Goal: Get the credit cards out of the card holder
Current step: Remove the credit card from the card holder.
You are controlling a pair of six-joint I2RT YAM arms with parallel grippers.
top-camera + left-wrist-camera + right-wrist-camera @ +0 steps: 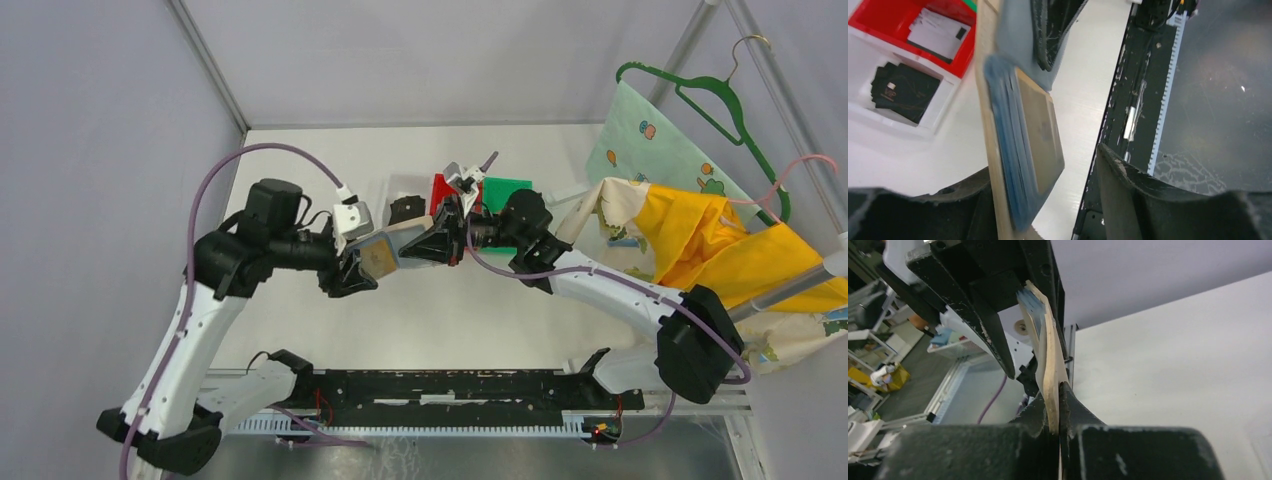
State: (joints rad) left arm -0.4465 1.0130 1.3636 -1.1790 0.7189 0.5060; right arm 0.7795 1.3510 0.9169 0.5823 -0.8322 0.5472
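Tan card holder (395, 250) midair over worktop (430, 320), on edge. Right claw (1058, 390) clenched on 1 end to steady it; left claw (1043, 165) unclenched, straddling other end, probably to grip the holder itself so right claw can let go.

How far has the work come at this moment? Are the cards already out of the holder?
Done: the card holder is up off the table; pale flat pieces in the red bin may be removed cards, but I cannot confirm. In hand: the right gripper pinches the holder's tan edge; the left gripper stands open around it. Left: blue-grey layers sit stacked inside the holder, so pulling cards seems unfinished.
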